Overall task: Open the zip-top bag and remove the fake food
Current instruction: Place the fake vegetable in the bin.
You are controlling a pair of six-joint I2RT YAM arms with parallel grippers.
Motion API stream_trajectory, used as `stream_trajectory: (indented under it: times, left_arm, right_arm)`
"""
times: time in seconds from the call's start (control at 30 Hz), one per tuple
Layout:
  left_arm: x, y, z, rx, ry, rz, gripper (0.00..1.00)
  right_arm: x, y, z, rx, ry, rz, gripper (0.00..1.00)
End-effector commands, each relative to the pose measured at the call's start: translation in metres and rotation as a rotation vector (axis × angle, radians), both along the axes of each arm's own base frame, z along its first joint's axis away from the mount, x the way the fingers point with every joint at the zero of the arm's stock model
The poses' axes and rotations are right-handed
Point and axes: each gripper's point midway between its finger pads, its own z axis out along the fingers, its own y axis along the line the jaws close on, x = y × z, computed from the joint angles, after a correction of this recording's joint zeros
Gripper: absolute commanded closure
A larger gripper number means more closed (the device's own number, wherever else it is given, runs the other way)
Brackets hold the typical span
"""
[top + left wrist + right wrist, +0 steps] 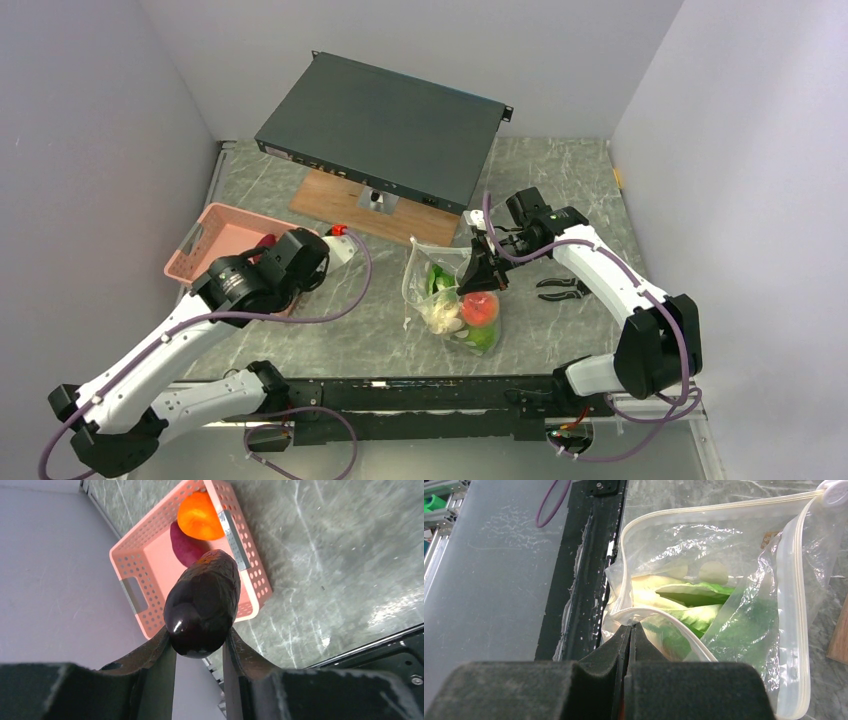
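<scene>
Clear zip-top bag (pixel 724 570) mid-table, mouth gaping, rim pinched by fully closed right gripper (pixel 630 630); pale green leafy head (pixel 689 600) inside. Well left, left gripper (pixel 200 642) clamped around glossy dark purple piece (pixel 202 600) above pink basket (pixel 145 555) holding orange ball (pixel 200 517).

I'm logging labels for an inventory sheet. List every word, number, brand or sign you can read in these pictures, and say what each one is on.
No text can be read.
The dark flat box has small pale marks along its front edge, but they are too small to read.
The clear bag, pink basket and dark purple vegetable show no print.
</scene>
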Motion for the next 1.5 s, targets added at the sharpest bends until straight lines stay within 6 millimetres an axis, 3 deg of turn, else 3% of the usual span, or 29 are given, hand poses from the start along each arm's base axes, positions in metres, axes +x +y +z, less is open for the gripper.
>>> stream_trajectory:
  times: [0.0, 0.27, 0.47, 0.83, 1.23, 1.47]
  left_arm:
    - [0.006, 0.019, -0.004, 0.097, -0.017, 0.028, 1.0]
    - [0.01, 0.049, -0.026, 0.16, 0.017, 0.098, 1.0]
    - [0.014, 0.06, -0.046, 0.181, 0.017, 0.107, 1.0]
    - [0.024, 0.076, -0.063, 0.252, -0.002, 0.136, 0.99]
    - [0.031, 0.086, -0.08, 0.261, -0.028, 0.161, 0.73]
    - [0.031, 0.09, -0.085, 0.262, -0.038, 0.173, 0.63]
  right_arm:
    - [0.005, 0.002, 0.003, 0.025, -0.036, 0.009, 1.0]
    - [0.005, 0.002, 0.002, 0.023, -0.036, 0.008, 1.0]
    - [0.005, 0.002, 0.001, 0.021, -0.036, 0.008, 1.0]
    - [0.005, 0.002, 0.001, 0.02, -0.035, 0.008, 1.0]
    - [0.005, 0.002, 0.001, 0.021, -0.038, 0.007, 1.0]
    - [0.006, 0.001, 0.002, 0.02, -0.041, 0.004, 1.0]
